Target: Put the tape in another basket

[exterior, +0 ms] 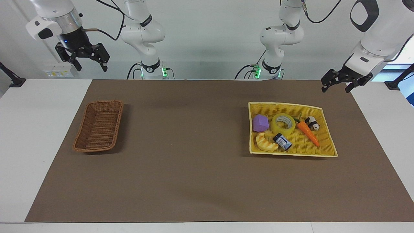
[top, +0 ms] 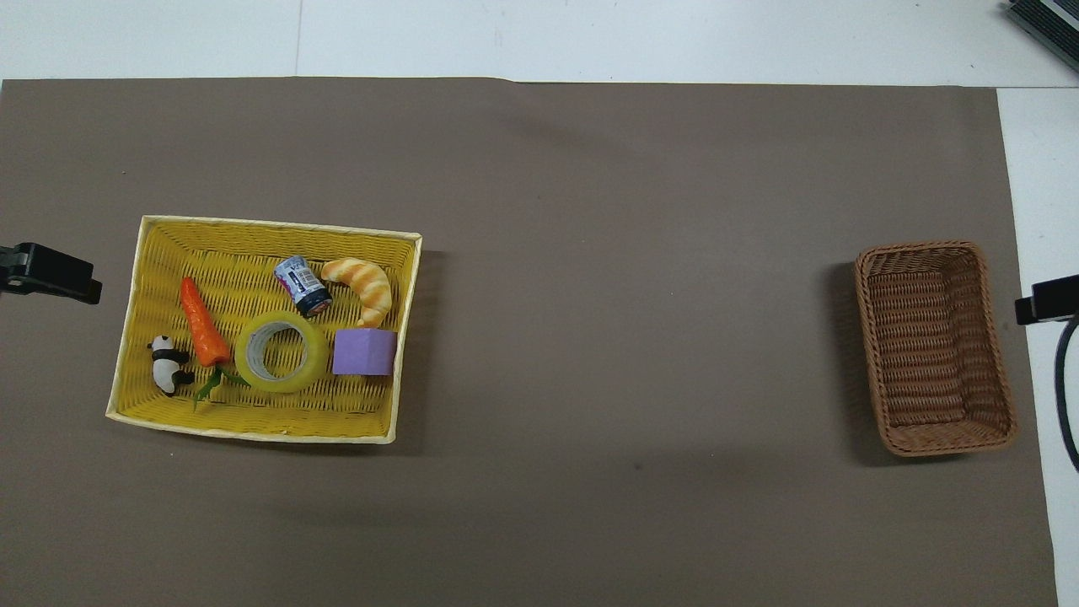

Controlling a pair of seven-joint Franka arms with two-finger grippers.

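The tape [exterior: 283, 124], a yellow roll with a pale core, lies flat in the yellow tray basket [exterior: 326, 144] between a purple block and a carrot; it also shows in the overhead view [top: 281, 354]. The brown wicker basket [exterior: 98, 129] stands empty toward the right arm's end of the table, also in the overhead view [top: 931, 350]. My left gripper [exterior: 334, 88] hangs open and empty in the air by the mat's corner beside the yellow tray. My right gripper [exterior: 92, 67] hangs open and empty, high up at the brown basket's end of the table.
The yellow tray [top: 253, 240] also holds a purple block [top: 364, 351], a croissant [top: 362, 287], a small can [top: 302, 287], a carrot [top: 202, 324] and a panda figure [top: 167, 362]. A brown mat [exterior: 194, 168] covers the table.
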